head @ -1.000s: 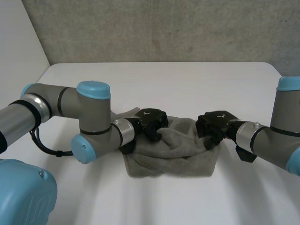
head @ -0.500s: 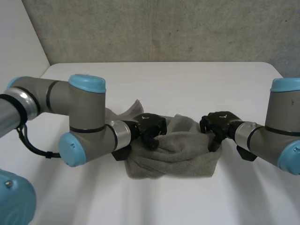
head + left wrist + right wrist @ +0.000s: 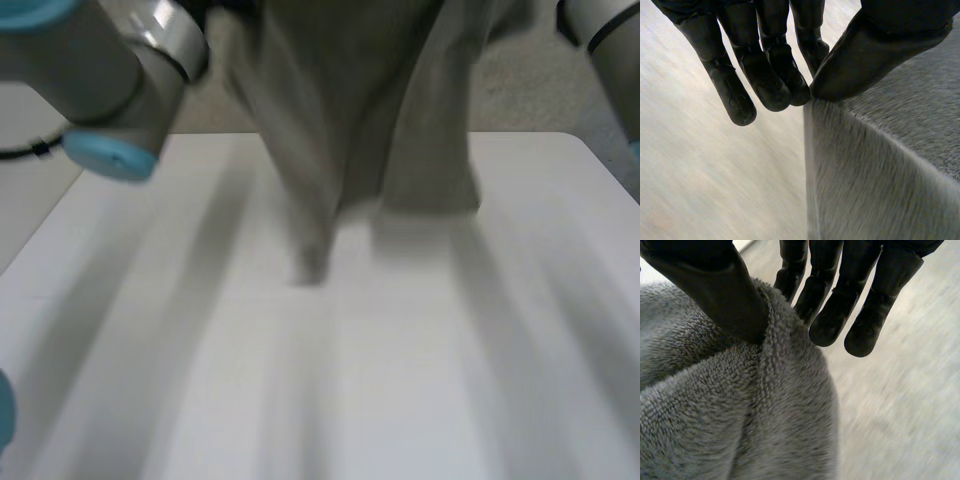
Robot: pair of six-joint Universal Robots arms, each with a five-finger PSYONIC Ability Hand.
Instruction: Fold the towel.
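The towel (image 3: 340, 110) was cut off at its top in the head view, and so were the far ends of the left arm (image 3: 110, 70) and right arm (image 3: 610, 40). I could not tell whether its lowest tip touched the white surface (image 3: 450, 380); the rest hung above it.

In the left wrist view, my left hand (image 3: 875, 50) had its thumb clamping the towel's top edge against the fingers (image 3: 770, 85), and the cloth dropped straight down from that pinch. My right hand (image 3: 715, 290) pinched a bunched fold between thumb and nearest finger, the outer fingers straight just beside the cloth.

The towel was grey, thick, looped terry with a ridged hem; the fingers were smooth black.
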